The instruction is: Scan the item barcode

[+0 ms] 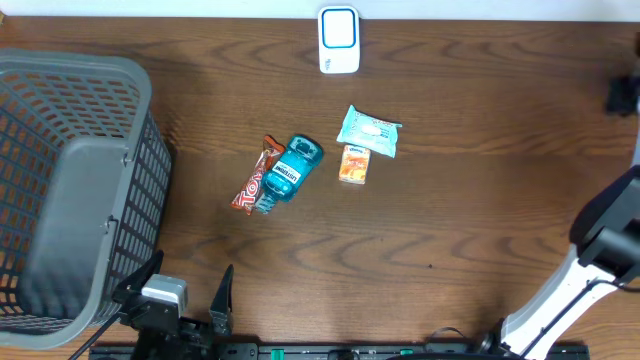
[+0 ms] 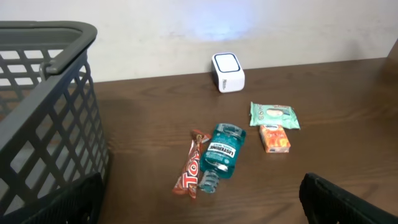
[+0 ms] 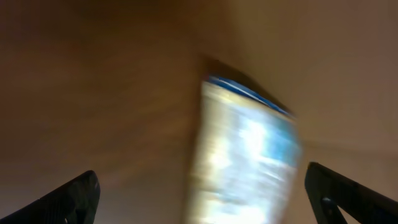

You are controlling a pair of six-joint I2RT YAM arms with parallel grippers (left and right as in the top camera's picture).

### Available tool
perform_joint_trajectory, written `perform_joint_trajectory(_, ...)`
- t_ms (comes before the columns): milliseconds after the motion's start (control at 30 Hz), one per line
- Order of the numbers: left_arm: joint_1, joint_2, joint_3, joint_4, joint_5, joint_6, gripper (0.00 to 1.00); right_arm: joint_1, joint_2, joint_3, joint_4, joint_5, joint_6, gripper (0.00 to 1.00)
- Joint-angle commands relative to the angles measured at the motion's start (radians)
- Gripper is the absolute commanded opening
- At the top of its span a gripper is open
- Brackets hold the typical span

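Stretching wide, a dark wood worktop [image 1: 480, 220] meets a pale wall [image 2: 155, 31]; left fingers [image 2: 68, 202] and right fingers [image 3: 78, 196] gape, clasping nothing.

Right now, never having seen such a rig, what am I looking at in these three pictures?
Two robot arms sit at a brown wooden table. One camera looks down from above; one rides on each wrist. On the table are a grey plastic basket, a white scanner box, a teal wipes packet, a small orange carton, a blue mouthwash bottle and a red candy bar. The left gripper is open and empty. The right gripper is open too; its picture is blurred, showing only something blue and white.
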Motion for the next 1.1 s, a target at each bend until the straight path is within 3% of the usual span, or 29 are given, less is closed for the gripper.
perform_joint_trajectory(0, 0.004, -0.002, 0.000, 0.000, 0.006, -0.002, 1.00, 0.105, -0.097, 0.007, -0.055, -0.617, 0.039, 0.99)
perform_joint_trajectory(100, 0.004, -0.002, 0.000, 0.000, 0.006, -0.002, 1.00, 0.194, -0.092, 0.006, -0.125, -0.940, 0.039, 0.99)
perform_joint_trajectory(233, 0.004, -0.002, 0.000, 0.000, 0.006, -0.002, 1.00, 0.306, -0.060, 0.006, -0.203, -1.068, 0.050, 0.99)
perform_joint_trajectory(400, 0.004, -0.002, 0.000, 0.000, 0.006, -0.002, 1.00, 0.429, 0.010, 0.000, -0.312, -1.008, 0.130, 0.99)
perform_joint_trajectory(467, 0.004, -0.002, 0.000, 0.000, 0.006, -0.002, 1.00, 0.465, 0.047, 0.000, -0.325, -0.936, 0.309, 0.92)
perform_joint_trajectory(533, 0.004, -0.002, 0.000, 0.000, 0.006, -0.002, 1.00, 0.506, 0.096, -0.001, -0.333, -0.862, 0.507, 0.72)
perform_joint_trajectory(567, 0.004, -0.002, 0.000, 0.000, 0.006, -0.002, 1.00, 0.522, 0.119, -0.001, -0.336, -0.841, 0.583, 0.69)
perform_joint_trajectory(633, 0.004, -0.002, 0.000, 0.000, 0.006, -0.002, 1.00, 0.555, 0.172, -0.001, -0.341, -0.835, 0.669, 0.69)
perform_joint_trajectory(767, 0.004, -0.002, 0.000, 0.000, 0.006, -0.002, 1.00, 0.599, 0.256, -0.001, -0.340, -0.834, 0.711, 0.66)
perform_joint_trajectory(967, 0.004, -0.002, 0.000, 0.000, 0.006, -0.002, 1.00, 0.638, 0.337, -0.001, -0.343, -0.721, 0.728, 0.73)
perform_joint_trajectory(1000, 0.004, -0.002, 0.000, 0.000, 0.006, -0.002, 1.00, 0.643, 0.347, -0.001, -0.341, -0.699, 0.728, 0.68)
perform_joint_trajectory(1067, 0.004, -0.002, 0.000, 0.000, 0.006, -0.002, 1.00, 0.648, 0.369, -0.001, -0.337, -0.661, 0.728, 0.36)
